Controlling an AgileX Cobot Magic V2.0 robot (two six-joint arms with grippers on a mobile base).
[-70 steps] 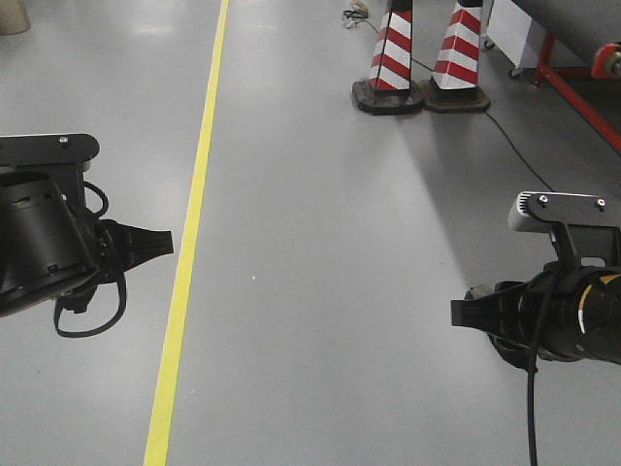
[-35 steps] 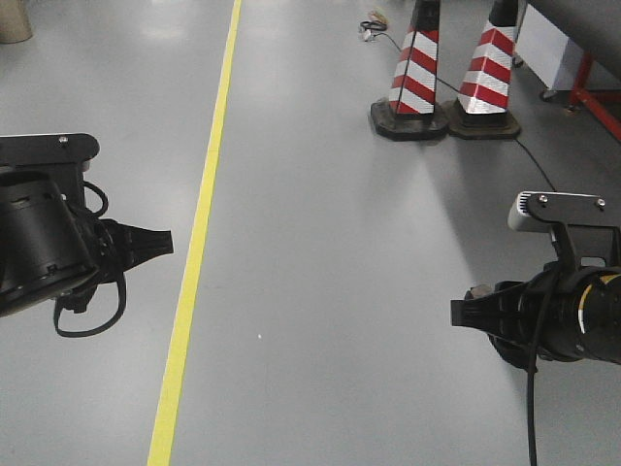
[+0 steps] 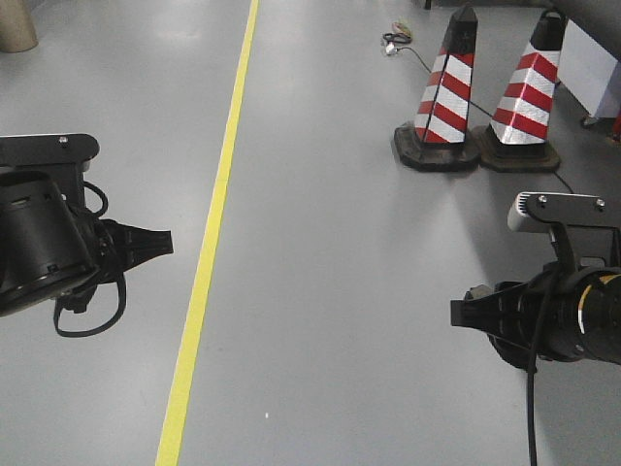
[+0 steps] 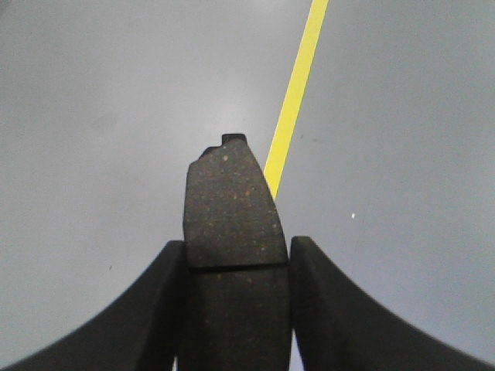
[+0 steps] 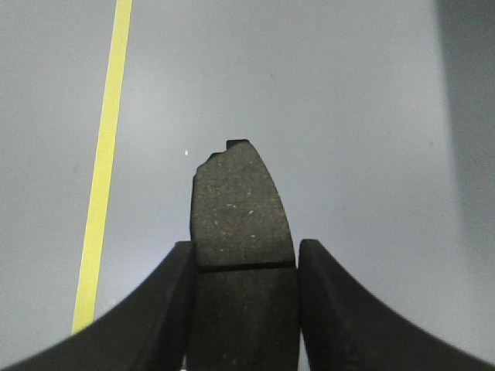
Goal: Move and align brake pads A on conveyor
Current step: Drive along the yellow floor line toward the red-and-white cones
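Left brake pad (image 4: 232,224) edge-on, clamped in left gripper (image 4: 236,259), groove level with fingertips, notched end out over grey floor (image 4: 93,116), just beside yellow line (image 4: 298,85). Right brake pad (image 5: 241,216) pinched the same way in right gripper (image 5: 244,259), yellow line well off to its left. Both pincers closed down to pad width. Two red-white striped cones (image 3: 446,97) standing ahead on the right.

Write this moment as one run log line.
left end effector shut on left pad | right end effector shut on right pad | conveyor not in view
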